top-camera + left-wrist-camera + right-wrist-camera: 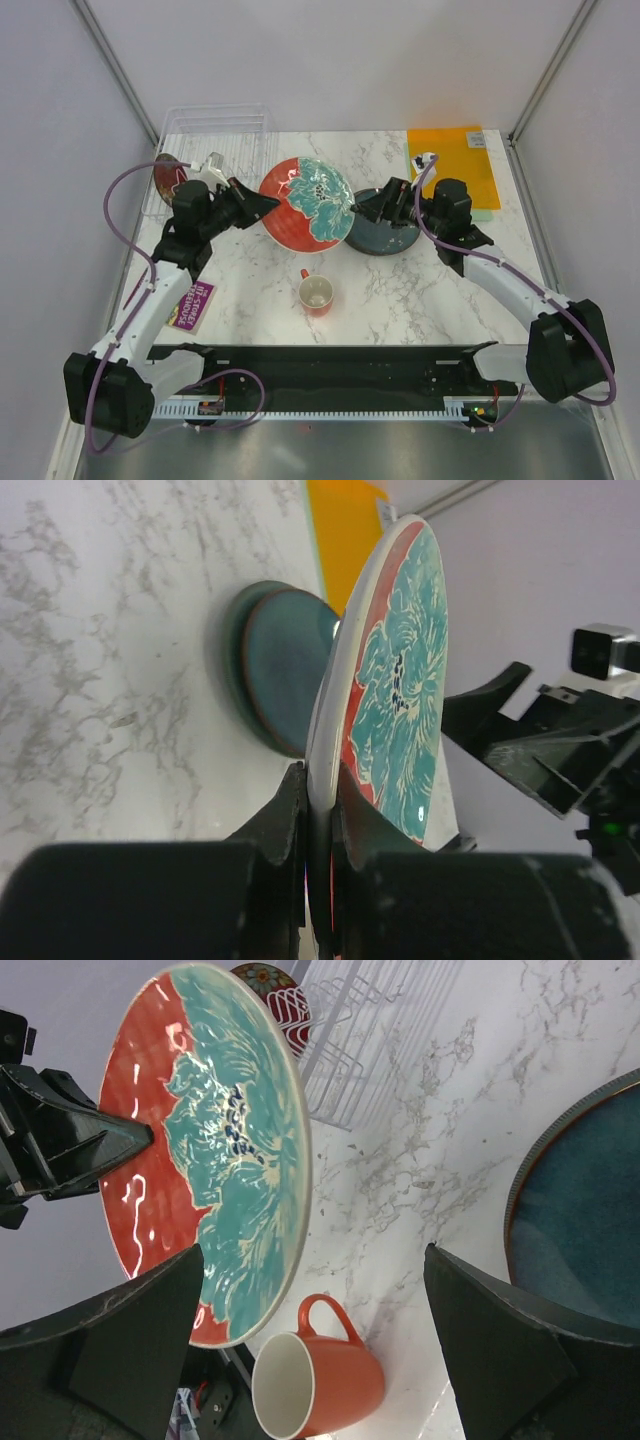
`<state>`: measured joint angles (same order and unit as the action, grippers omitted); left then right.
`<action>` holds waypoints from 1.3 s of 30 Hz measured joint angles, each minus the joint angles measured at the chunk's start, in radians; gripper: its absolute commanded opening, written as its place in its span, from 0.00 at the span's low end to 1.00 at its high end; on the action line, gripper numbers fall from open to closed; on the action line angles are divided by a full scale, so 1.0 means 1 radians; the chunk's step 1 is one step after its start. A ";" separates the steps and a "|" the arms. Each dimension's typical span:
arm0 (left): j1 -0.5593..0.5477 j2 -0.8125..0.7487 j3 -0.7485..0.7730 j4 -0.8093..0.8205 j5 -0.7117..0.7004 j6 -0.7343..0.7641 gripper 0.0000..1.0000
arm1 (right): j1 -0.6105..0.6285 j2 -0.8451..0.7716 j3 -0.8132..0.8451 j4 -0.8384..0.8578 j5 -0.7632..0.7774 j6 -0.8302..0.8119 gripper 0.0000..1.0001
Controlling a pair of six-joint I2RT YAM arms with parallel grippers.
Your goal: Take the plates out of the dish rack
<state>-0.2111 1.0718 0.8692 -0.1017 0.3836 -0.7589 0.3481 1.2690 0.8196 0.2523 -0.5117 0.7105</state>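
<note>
red mug (pixel 316 293) on the tabletop (pixel 250 290), left pincer (pixel 262 205) clamped on the rim of a red floral plate (pixel 307 203) held up roughly flat, right pincer (pixel 368 208) wide open just beside it, over a teal plate (pixel 385 241) lying flat, another red plate (pixel 170 176) standing in the far-left rack (pixel 215 128)

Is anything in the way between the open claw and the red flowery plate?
No, nothing visible. The right gripper faces the red floral plate, which the left gripper holds by its rim, with only air between. The mug sits lower, on the table.
</note>
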 measured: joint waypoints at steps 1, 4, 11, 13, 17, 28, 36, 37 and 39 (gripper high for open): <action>-0.005 -0.001 -0.009 0.042 0.015 -0.021 0.02 | 0.005 0.010 -0.009 0.024 -0.005 0.013 0.98; -0.022 -0.003 -0.031 0.140 0.044 -0.070 0.02 | 0.014 0.035 -0.027 0.060 -0.011 0.037 0.97; -0.056 -0.004 -0.080 0.235 0.068 -0.120 0.02 | 0.023 0.077 -0.040 0.168 -0.039 0.089 0.58; -0.066 -0.004 -0.097 0.246 0.064 -0.126 0.02 | 0.026 0.090 -0.042 0.208 -0.062 0.109 0.43; -0.073 -0.005 -0.136 0.260 0.065 -0.140 0.02 | 0.034 0.116 -0.048 0.279 -0.095 0.146 0.05; -0.081 -0.007 -0.194 0.343 0.064 -0.171 0.68 | 0.025 0.111 -0.065 0.260 -0.082 0.185 0.00; -0.089 -0.066 -0.159 0.220 -0.027 -0.085 0.83 | -0.094 0.033 0.018 -0.065 -0.027 -0.006 0.00; -0.089 -0.082 -0.148 0.196 -0.051 -0.061 0.83 | -0.132 0.034 0.029 -0.091 -0.015 -0.019 0.00; -0.089 -0.114 -0.139 0.165 -0.094 -0.019 0.84 | -0.196 0.036 0.049 -0.130 0.003 -0.043 0.00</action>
<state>-0.2996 0.9581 0.7303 0.0631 0.2897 -0.7780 0.1516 1.3052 0.8688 0.1223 -0.5091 0.6678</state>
